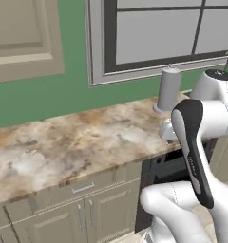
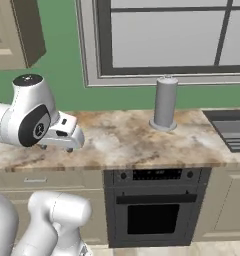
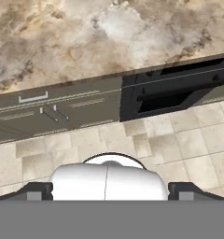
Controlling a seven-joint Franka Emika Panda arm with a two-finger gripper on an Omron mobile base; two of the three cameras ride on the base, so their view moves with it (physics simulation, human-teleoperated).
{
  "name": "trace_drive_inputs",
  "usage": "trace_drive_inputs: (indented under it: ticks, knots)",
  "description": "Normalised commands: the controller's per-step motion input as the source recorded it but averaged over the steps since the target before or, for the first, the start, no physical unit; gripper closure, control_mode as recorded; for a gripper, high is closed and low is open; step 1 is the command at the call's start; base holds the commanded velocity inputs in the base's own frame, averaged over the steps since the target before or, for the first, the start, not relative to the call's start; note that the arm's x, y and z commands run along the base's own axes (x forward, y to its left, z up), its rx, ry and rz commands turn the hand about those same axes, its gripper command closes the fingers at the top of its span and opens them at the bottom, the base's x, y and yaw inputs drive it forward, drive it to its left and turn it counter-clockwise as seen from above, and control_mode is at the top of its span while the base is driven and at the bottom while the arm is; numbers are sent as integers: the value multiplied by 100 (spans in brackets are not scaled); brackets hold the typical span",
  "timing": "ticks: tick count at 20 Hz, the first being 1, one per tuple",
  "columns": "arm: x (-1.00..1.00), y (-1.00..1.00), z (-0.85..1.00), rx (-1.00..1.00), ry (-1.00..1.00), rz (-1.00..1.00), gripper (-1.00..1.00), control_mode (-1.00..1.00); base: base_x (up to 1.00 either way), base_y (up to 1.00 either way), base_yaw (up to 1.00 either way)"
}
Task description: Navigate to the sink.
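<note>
Sink (image 2: 231,129) is sitting well off to my hand's right past the oven (image 2: 154,207); I am part-way there, and cannot tell my gripper's (image 2: 67,135) opening

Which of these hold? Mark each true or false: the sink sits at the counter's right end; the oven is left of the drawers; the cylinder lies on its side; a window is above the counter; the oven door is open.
1. The dark grey recessed sink is at the right end of the marbled brown stone counter. True.
2. The black oven with knobs is left of the beige drawers. False: it is to their right.
3. The grey upright cylinder on a round base lies on its side. False: it stands upright.
4. A grey-framed window is above the counter. True.
5. The oven door is open. False: it is closed.
</note>
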Motion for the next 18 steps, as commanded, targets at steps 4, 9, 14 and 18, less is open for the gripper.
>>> trace_drive_inputs:
  ticks: [4,9,14,18]
  knots:
    - [0,0,0,0,0,0,-100,100,27,-100,1]
    - [0,0,0,0,0,0,-100,100,0,-100,10]
    - [0,0,0,0,0,0,-100,100,0,-100,19]
    - [0,0,0,0,0,0,-100,100,0,-100,30]
